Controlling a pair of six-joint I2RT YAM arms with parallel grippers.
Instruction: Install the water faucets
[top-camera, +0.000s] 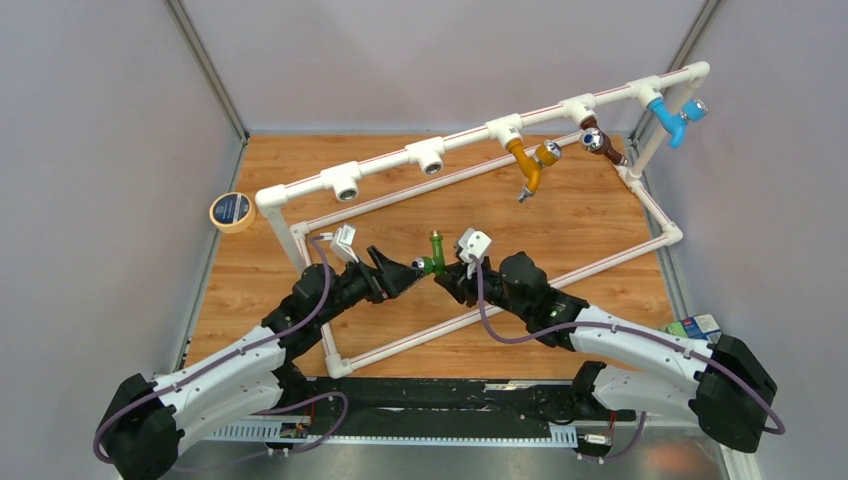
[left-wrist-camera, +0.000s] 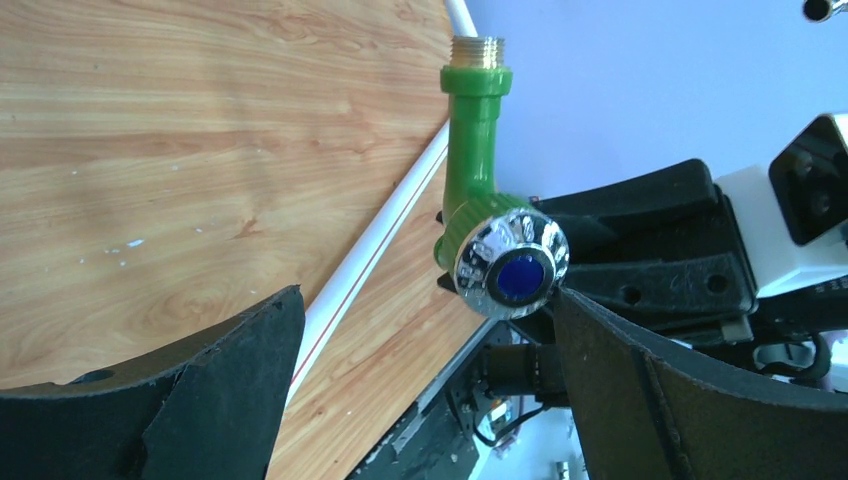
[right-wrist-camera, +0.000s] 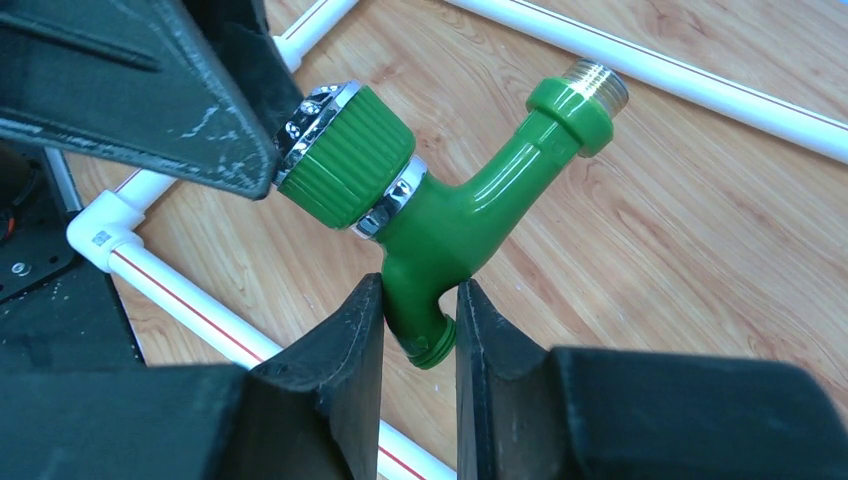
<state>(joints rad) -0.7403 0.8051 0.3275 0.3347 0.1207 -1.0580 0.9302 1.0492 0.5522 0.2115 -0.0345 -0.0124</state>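
The green faucet (top-camera: 435, 255) hangs above the wooden table, inside the white pipe frame (top-camera: 470, 136). My right gripper (right-wrist-camera: 420, 300) is shut on its short lower spout, with the brass threaded end (right-wrist-camera: 596, 82) pointing up and away. Its silvery blue-dotted knob (left-wrist-camera: 512, 262) faces my left gripper (left-wrist-camera: 428, 300), which is open, jaws wide apart; one finger (left-wrist-camera: 640, 380) touches the knob's rim. In the top view the left gripper (top-camera: 408, 270) and the right gripper (top-camera: 448, 272) meet at the faucet. Orange (top-camera: 530, 160), brown (top-camera: 598, 140) and blue (top-camera: 672, 118) faucets hang from the upper rail.
Two open T fittings (top-camera: 345, 182) (top-camera: 430, 155) sit on the upper rail's left part. A tape roll (top-camera: 231, 211) lies at the table's left edge. A small box (top-camera: 695, 327) sits at the right edge. The frame's low pipes (right-wrist-camera: 180, 295) run under both grippers.
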